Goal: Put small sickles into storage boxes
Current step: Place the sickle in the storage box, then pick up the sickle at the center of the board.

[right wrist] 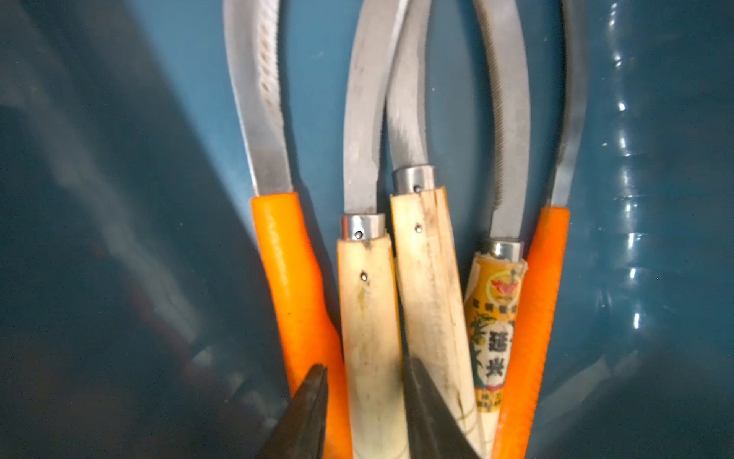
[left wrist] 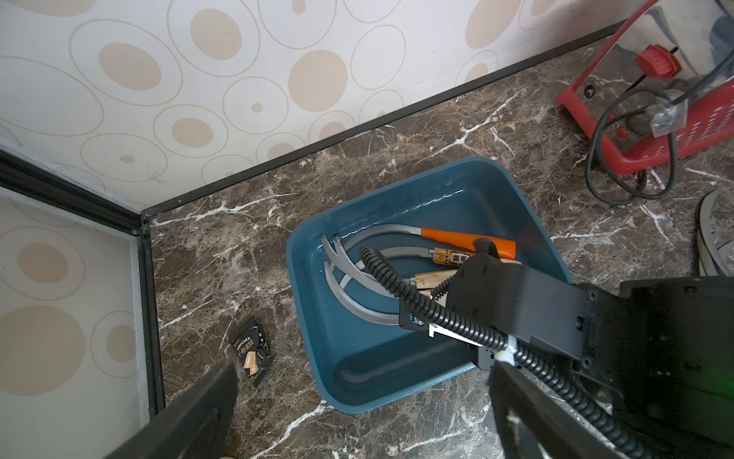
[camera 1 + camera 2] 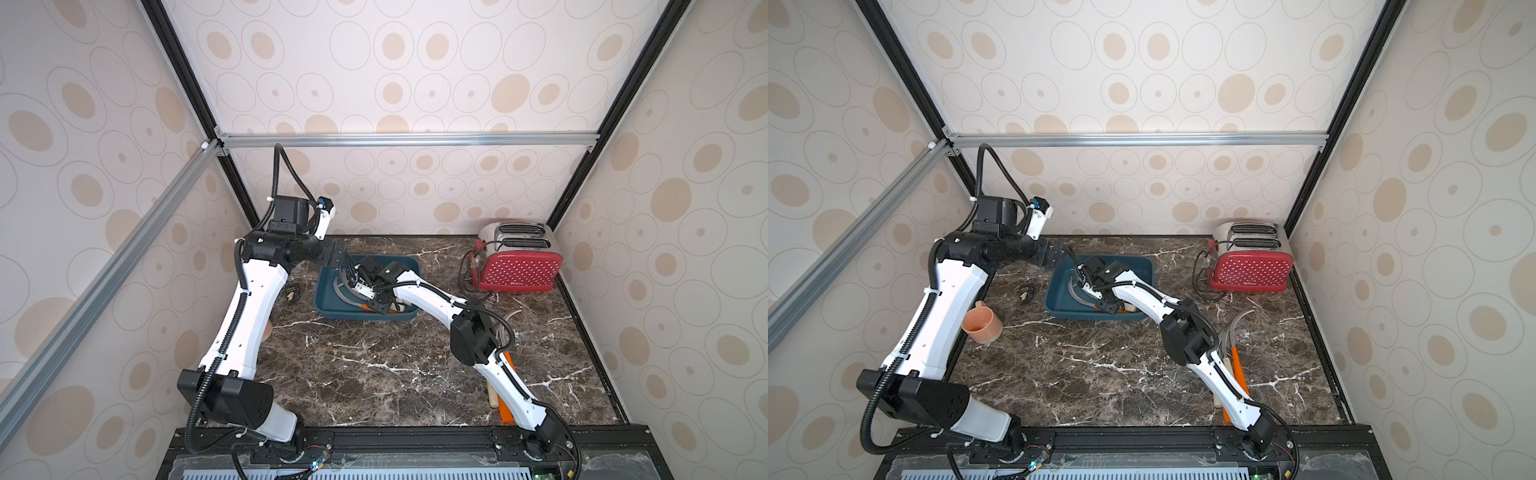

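The teal storage box [image 3: 324, 308] [image 2: 357, 401] stands at the back middle of the marble table. Several small sickles [image 2: 369, 254] lie in it, handles side by side, some orange, some pale wood. My right gripper [image 1: 365, 367] [image 3: 380, 305] is down inside the box, its jaws either side of one pale wood handle [image 1: 367, 302], with a narrow gap showing on one side. My left gripper [image 2: 361, 369] [image 3: 338, 259] hovers over the box's left edge, wide open with nothing between its fingers. More sickles [image 3: 1237, 332] lie on the table under my right arm.
A red dotted toaster [image 3: 519, 270] with a coiled cord stands at the back right. An orange cup [image 3: 982, 326] sits by my left arm at the table's left edge. A small black packet [image 2: 252, 353] lies left of the box.
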Available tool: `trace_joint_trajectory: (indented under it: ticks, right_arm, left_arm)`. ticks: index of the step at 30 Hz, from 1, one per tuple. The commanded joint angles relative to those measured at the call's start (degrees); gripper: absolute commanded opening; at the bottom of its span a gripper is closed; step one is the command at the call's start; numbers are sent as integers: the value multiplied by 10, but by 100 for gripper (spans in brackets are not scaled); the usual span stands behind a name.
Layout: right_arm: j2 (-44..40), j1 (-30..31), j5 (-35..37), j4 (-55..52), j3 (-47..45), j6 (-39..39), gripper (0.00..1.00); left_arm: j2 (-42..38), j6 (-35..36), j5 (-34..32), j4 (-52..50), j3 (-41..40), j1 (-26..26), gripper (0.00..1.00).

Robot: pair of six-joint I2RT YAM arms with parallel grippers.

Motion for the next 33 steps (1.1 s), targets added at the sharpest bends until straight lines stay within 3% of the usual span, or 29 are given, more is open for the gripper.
trace_joint_trajectory:
  ticks: [1, 12, 18, 27, 33]
  right_arm:
    - [2, 2, 7, -16, 10, 1, 38]
    - [-52, -1, 27, 18, -36, 7, 42]
    - [-86, -34, -49, 26, -48, 77, 43]
    - [-120, -62, -80, 50, -82, 155, 44]
    - [-157, -88, -147, 78, -130, 197, 44]
  left_arm:
    - [-8, 5, -2, -4, 20, 2, 99]
    - [-10, 5, -27, 0, 22, 2, 99]
    - [-16, 9, -48, 7, 13, 2, 99]
    - [-16, 0, -46, 4, 25, 2, 99]
    - [-14, -7, -43, 2, 22, 2, 99]
